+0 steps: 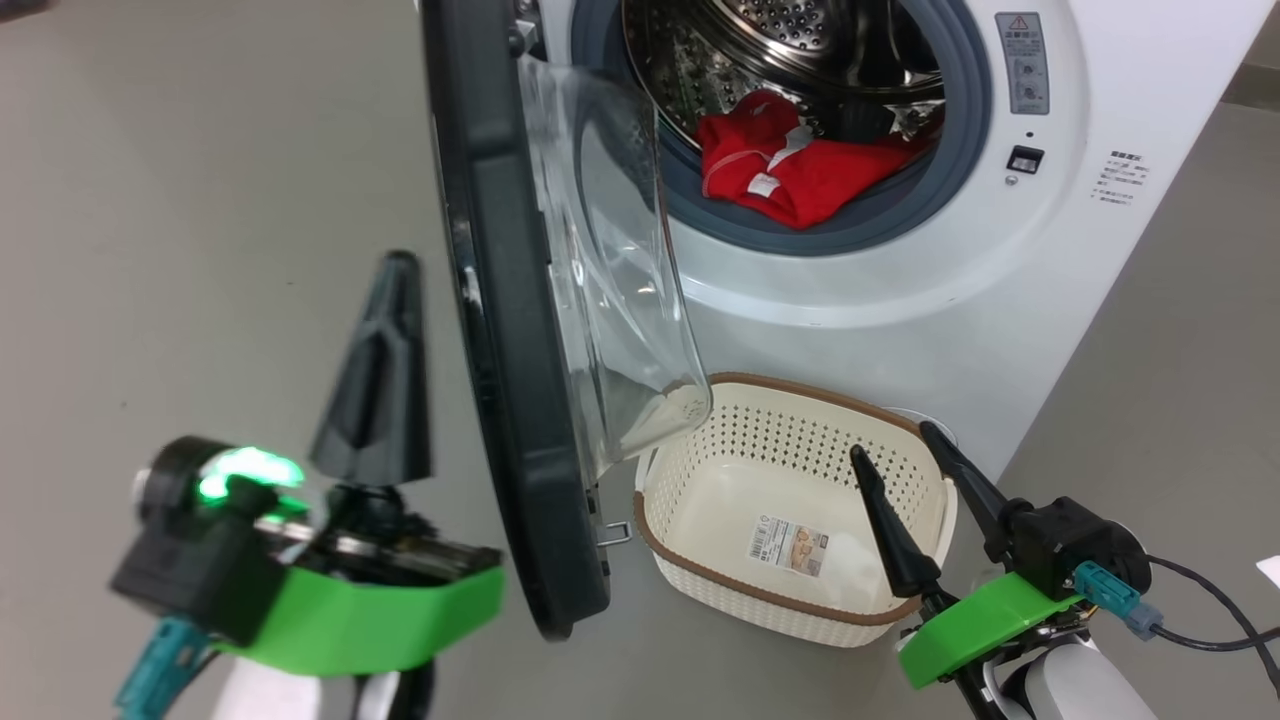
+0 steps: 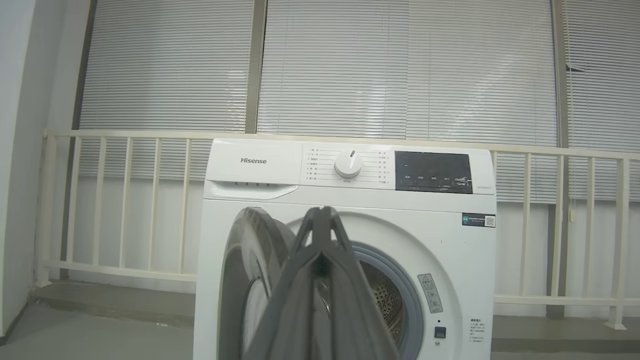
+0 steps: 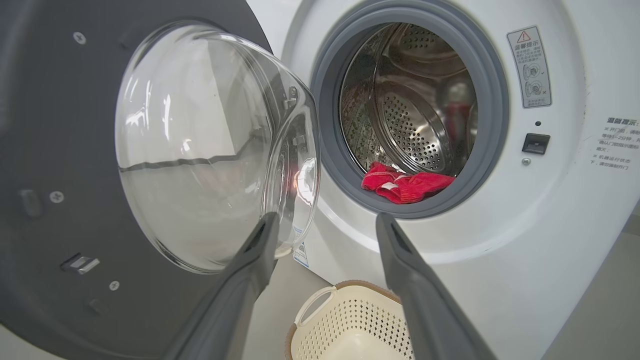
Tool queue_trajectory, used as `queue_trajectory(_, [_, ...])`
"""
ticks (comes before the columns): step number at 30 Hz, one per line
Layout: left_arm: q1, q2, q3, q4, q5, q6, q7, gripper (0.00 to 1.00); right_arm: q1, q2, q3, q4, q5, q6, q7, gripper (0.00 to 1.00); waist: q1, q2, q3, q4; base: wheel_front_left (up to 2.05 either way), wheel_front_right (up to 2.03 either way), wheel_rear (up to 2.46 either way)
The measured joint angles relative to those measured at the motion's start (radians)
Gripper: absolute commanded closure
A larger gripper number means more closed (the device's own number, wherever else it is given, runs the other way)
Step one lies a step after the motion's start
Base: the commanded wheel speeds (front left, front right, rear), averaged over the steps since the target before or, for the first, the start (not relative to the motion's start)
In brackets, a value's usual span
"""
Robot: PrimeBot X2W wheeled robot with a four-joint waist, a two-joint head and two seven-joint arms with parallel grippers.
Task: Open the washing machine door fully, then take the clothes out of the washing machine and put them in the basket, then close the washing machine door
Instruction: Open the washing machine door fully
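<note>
The white washing machine stands ahead with its door swung out edge-on towards me, glass bowl facing the opening. Red clothes with white parts lie at the front of the steel drum. The cream basket sits on the floor below the opening, holding only its label. My left gripper is shut and holds nothing, left of the door's outer face. My right gripper is open above the basket's right rim; in the right wrist view its fingers point at the opening.
Grey floor stretches left of the door. In the left wrist view a cream railing and window blinds stand behind the machine. A black cable trails from my right wrist.
</note>
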State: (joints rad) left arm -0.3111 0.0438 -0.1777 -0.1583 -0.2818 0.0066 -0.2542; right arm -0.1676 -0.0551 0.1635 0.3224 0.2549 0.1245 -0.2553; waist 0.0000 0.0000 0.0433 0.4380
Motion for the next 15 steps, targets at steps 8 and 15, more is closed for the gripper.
queue_trajectory(8, [-0.006, -0.001, -0.153, 0.007, -0.068, -0.007, 0.052, 1.00, -0.005, 0.000, 0.006, 0.002, 0.002, 0.000, 0.000, 0.00, -0.0001, 0.0000, 0.007, -0.023, 0.00, 0.00, 0.00])
queue_trajectory(15, [0.008, -0.001, -0.218, 0.072, -0.113, -0.006, 0.119, 1.00, -0.009, 0.000, 0.005, 0.002, 0.002, 0.000, 0.000, 0.00, 0.0000, 0.0001, 0.017, -0.034, 0.00, 0.00, 0.00])
